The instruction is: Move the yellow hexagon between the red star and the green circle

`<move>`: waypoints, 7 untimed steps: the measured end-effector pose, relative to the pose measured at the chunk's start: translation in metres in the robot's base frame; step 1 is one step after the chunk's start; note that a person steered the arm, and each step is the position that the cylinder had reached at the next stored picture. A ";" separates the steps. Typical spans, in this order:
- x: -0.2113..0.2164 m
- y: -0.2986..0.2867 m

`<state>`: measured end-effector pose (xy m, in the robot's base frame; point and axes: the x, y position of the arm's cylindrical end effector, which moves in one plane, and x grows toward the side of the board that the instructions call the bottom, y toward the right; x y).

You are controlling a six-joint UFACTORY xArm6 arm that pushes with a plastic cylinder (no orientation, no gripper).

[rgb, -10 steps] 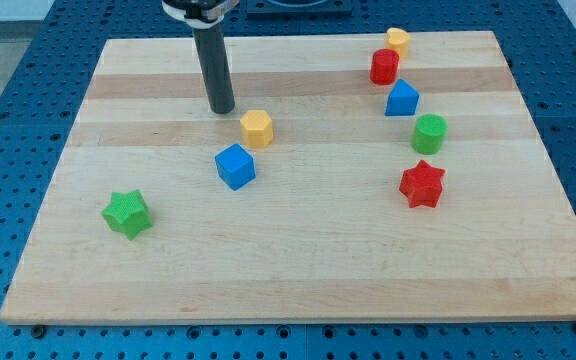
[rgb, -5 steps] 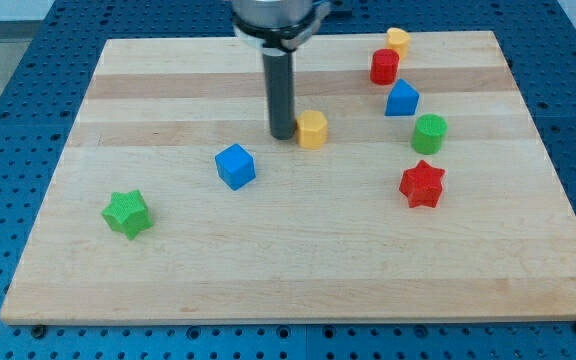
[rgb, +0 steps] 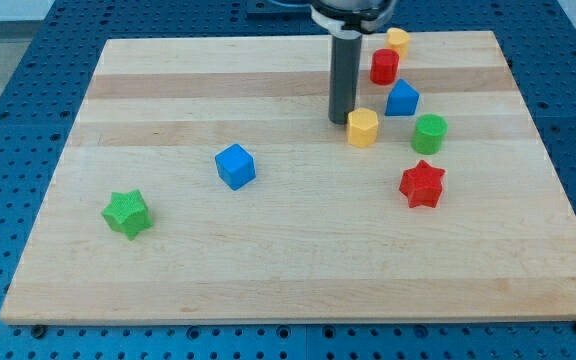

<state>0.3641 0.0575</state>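
The yellow hexagon [rgb: 363,127] lies on the wooden board [rgb: 268,260], right of centre. My tip [rgb: 342,119] touches its upper left side. The green circle [rgb: 429,133] stands to the hexagon's right, a short gap away. The red star [rgb: 422,184] lies below the green circle, to the hexagon's lower right. The hexagon is left of the gap between the two.
A blue block [rgb: 401,98] sits just above and right of the hexagon. A red block [rgb: 384,66] and a second yellow block [rgb: 397,41] stand near the top edge. A blue cube [rgb: 235,166] is at centre left and a green star [rgb: 126,213] at lower left.
My tip has swept right across the board, pushing the yellow hexagon from centre towards the green circle and red star. The other blocks have not moved.
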 end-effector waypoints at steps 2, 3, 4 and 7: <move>-0.031 0.045; -0.031 0.052; -0.031 0.050; 0.019 0.031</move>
<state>0.3834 0.0883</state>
